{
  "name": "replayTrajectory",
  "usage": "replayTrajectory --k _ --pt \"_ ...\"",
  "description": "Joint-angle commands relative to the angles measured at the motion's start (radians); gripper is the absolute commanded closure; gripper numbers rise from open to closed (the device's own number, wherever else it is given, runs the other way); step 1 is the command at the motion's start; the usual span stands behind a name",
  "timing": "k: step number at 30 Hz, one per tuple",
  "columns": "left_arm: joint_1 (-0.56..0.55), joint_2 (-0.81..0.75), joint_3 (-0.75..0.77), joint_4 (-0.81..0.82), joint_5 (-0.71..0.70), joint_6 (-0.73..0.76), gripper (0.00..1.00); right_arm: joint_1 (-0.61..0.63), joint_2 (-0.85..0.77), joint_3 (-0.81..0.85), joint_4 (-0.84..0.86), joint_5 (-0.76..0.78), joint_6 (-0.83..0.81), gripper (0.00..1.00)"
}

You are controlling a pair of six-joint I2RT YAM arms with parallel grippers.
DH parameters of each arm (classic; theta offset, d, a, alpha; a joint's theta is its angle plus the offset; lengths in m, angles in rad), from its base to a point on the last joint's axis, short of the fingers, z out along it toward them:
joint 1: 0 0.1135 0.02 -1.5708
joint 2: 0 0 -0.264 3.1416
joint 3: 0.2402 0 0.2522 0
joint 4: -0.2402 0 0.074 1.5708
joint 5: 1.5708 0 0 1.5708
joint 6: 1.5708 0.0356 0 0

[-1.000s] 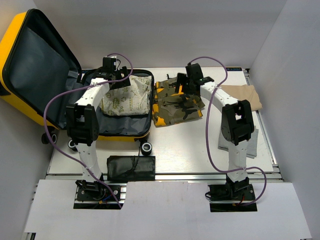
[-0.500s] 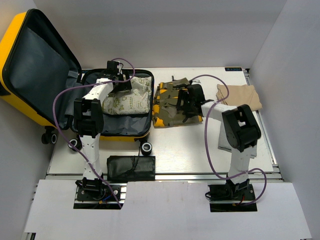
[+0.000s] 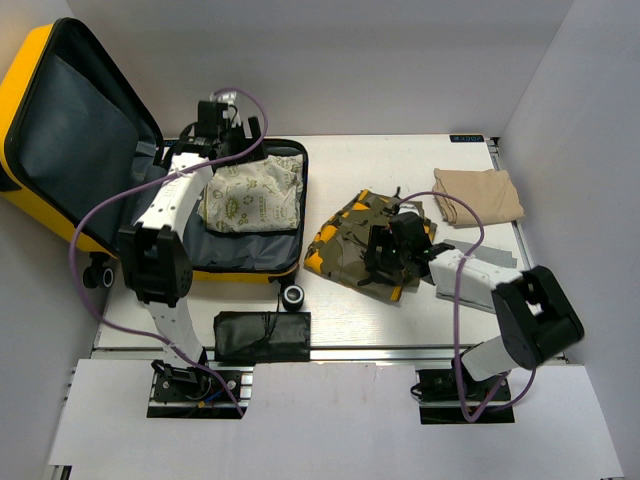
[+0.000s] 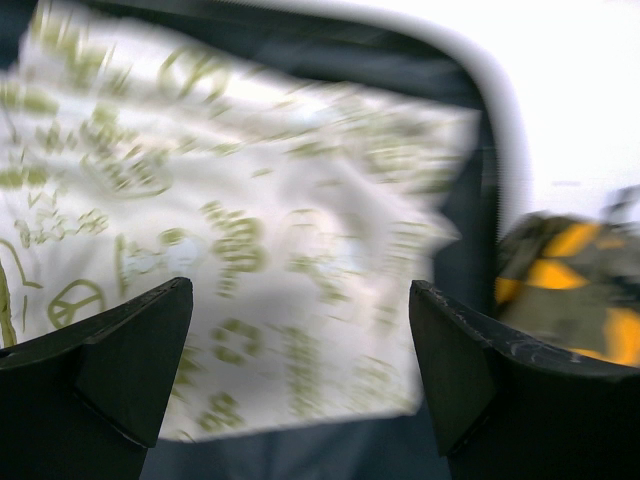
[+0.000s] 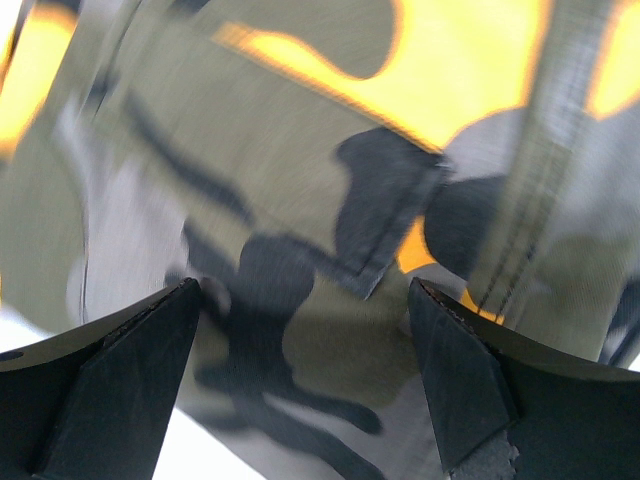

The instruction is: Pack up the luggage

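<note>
We've got the left gripper with fingers spread wide above a white green-printed cloth, badly blurred in the wrist view. The right gripper is equally wide above the camouflage garment, its edges cut off close up. The yellow luggage sits open at the table's far left, one half raised, dark grey lining showing, that cloth in the flat half.

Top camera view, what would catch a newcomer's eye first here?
The big yellow suitcase stands open at the far left, with a white green-printed garment lying in its lower half. Next comes the camouflage garment with orange patches in the middle of the table, with the right gripper open just over it.
</note>
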Motion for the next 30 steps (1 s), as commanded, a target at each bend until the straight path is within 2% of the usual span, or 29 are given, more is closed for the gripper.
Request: replayTrajectory --k 1,4,6,10,12,15,17,20,23,26,29,30 --pt "-0.049 -0.153 0.048 -0.021 0.126 -0.005 0.02 0.044 -0.105 -0.047 -0.233 -0.095 -0.063 0.11" --pt "-0.107 -0.226 -0.004 -0.027 0.163 -0.005 0.02 0.038 -0.226 -0.034 -0.249 -0.081 -0.062 0.11" --pt "-0.142 -0.265 -0.058 -0.021 0.184 -0.017 0.02 0.032 -0.286 0.019 -0.278 0.010 -0.039 0.11" --pt "-0.260 -0.371 -0.304 0.052 0.257 -0.072 0.02 0.013 -0.314 0.137 -0.374 0.098 -0.066 0.11" --pt "-0.336 -0.386 -0.367 0.051 0.255 -0.097 0.02 0.004 -0.300 0.182 -0.372 0.140 -0.136 0.11" --pt "-0.426 -0.412 -0.482 0.046 0.248 -0.163 0.02 -0.075 -0.220 0.263 -0.335 0.086 -0.264 0.11" --pt "-0.468 -0.449 -0.573 0.091 0.251 -0.218 0.02 -0.131 -0.118 0.320 -0.394 0.057 -0.257 0.11" --pt "-0.538 -0.466 -0.639 0.134 0.217 -0.269 0.02 -0.209 -0.047 0.385 -0.494 -0.036 -0.182 0.11" --pt "-0.586 -0.414 -0.575 0.093 0.145 -0.203 0.02 -0.234 -0.096 0.290 -0.500 -0.050 -0.108 0.11" --pt "-0.597 -0.279 -0.384 0.025 0.097 -0.054 0.02 -0.254 -0.157 0.184 -0.482 -0.062 -0.062 0.11" --pt "-0.572 -0.108 -0.109 -0.048 0.076 0.020 0.02 -0.261 -0.180 0.104 -0.465 -0.116 -0.025 0.11" --pt "-0.572 -0.027 -0.070 -0.062 0.079 0.027 0.02 -0.263 -0.183 0.081 -0.441 -0.128 -0.020 0.11"
